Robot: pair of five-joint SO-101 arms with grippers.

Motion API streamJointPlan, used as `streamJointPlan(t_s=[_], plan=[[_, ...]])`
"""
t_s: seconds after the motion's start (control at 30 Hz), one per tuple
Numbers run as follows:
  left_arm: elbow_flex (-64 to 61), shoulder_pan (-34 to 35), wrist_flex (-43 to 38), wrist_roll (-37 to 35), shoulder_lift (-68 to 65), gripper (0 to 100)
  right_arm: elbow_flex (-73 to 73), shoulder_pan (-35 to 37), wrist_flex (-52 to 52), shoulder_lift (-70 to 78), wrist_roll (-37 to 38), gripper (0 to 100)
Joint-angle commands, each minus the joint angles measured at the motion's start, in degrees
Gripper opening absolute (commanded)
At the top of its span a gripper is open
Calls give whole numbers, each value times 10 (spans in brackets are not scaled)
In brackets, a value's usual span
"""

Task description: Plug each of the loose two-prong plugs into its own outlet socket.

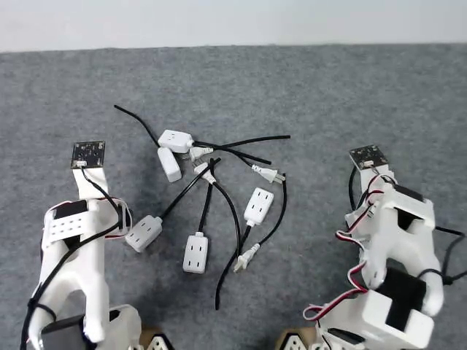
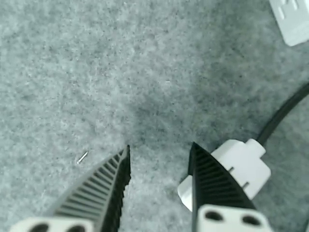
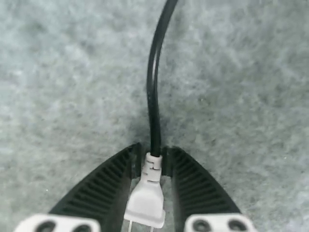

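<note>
- Two claws, two states. Your left claw (image 2: 159, 147) is about half open with nothing between its fingers, low over the grey mat (image 2: 120, 72).
- One of its fingers (image 2: 212, 186) stands just beside a white socket block (image 2: 248, 166) that trails a black lead (image 2: 285, 113). Whether finger and block touch cannot be told.
- Your right claw (image 3: 154, 146) is pinching a white two-prong plug (image 3: 145, 200). Its fingers are tight on both flanks, and the plug's black cord (image 3: 155, 72) runs straight away across the mat.
- From the high view you get the layout: the tangle lies mid-table between your arms.
- One socket block sits just beside the left arm (image 1: 144, 233), with others near the middle (image 1: 195, 253) (image 1: 258, 205) and farther back (image 1: 175, 140).
- Two loose plugs (image 1: 268, 173) (image 1: 246, 257) lie on the mat, apart from any block.
</note>
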State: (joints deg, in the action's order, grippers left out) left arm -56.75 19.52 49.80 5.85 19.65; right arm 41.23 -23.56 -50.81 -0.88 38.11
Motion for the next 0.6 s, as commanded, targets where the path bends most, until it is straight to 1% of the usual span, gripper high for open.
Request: streamJointPlan(t_s=[0.0, 0.07, 0.2, 0.27, 0.33, 0.4, 0.57], plan=[[14, -4, -15, 5, 4, 189, -2, -8, -29, -25, 4, 91], [14, -4, -15, 5, 4, 189, -2, -8, -58, -61, 3, 101], [14, -4, -15, 6, 4, 189, 10, -6, -109, -140, 4, 151], [14, -4, -15, 6, 4, 189, 39, -4, -102, -168, 4, 145], [14, -4, -15, 6, 4, 189, 69, 0, -72, -182, 4, 142], [14, -4, -15, 6, 4, 189, 85, 1, -42, -176, 4, 143], [14, -4, -15, 6, 4, 189, 80, 3, -11, -138, 3, 141]])
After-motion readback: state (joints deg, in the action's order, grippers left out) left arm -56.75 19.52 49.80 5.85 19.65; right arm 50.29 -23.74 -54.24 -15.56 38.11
